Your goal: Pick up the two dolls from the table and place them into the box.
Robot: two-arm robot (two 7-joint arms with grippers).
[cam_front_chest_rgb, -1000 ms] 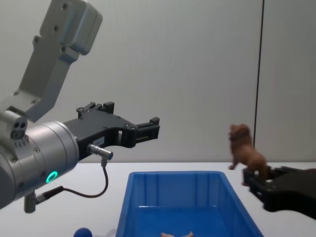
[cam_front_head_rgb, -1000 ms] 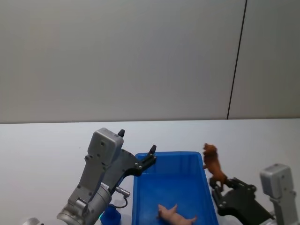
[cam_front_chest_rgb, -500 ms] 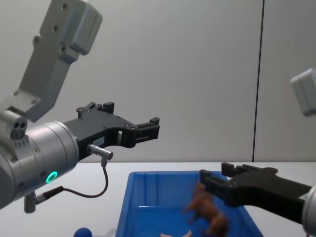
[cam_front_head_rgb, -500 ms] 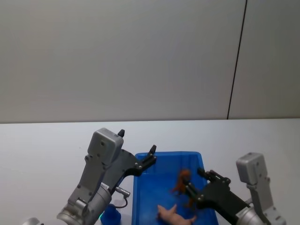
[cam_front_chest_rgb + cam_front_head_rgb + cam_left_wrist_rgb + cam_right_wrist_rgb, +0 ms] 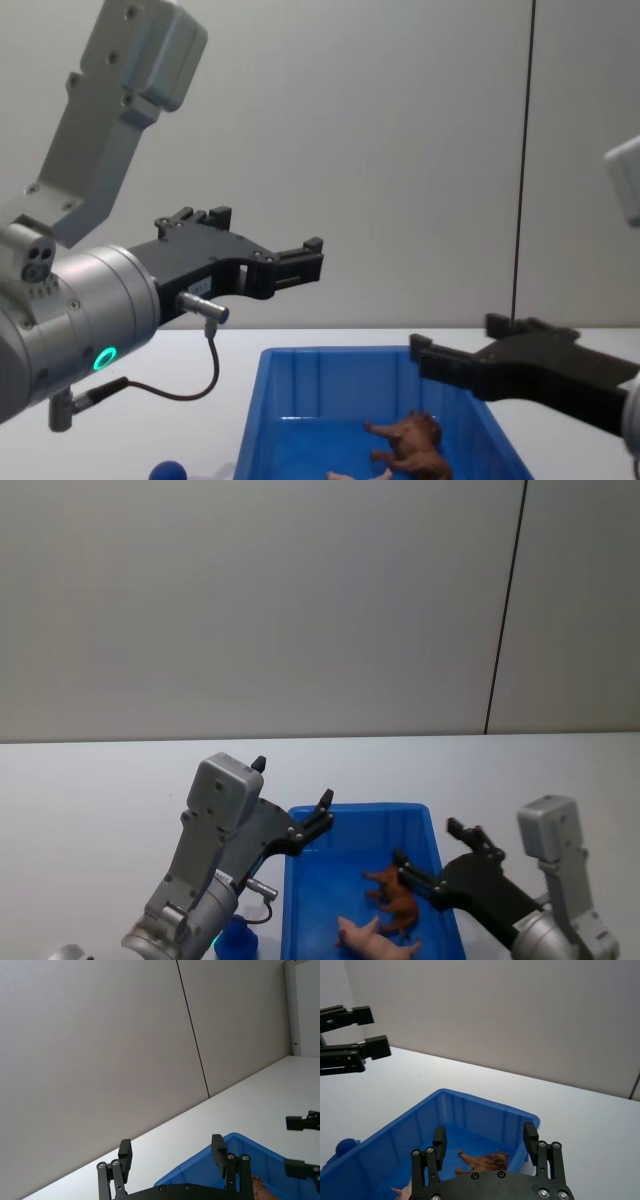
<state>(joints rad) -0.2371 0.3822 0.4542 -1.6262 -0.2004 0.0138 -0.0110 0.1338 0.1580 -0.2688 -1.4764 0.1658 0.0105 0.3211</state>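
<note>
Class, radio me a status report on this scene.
Right end effector open over box. Left end effector open, raised beside it. Brown doll, pink doll inside. Nothing blocking.

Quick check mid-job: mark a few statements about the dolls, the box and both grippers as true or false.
1. The brown doll lies inside the box. True.
2. The right gripper is shut on the brown doll. False: it is open above the box, and the doll lies free below it.
3. The pink doll is outside the box. False: it lies in the box, beside the brown doll.
4. The left gripper is open and holds nothing. True.
</note>
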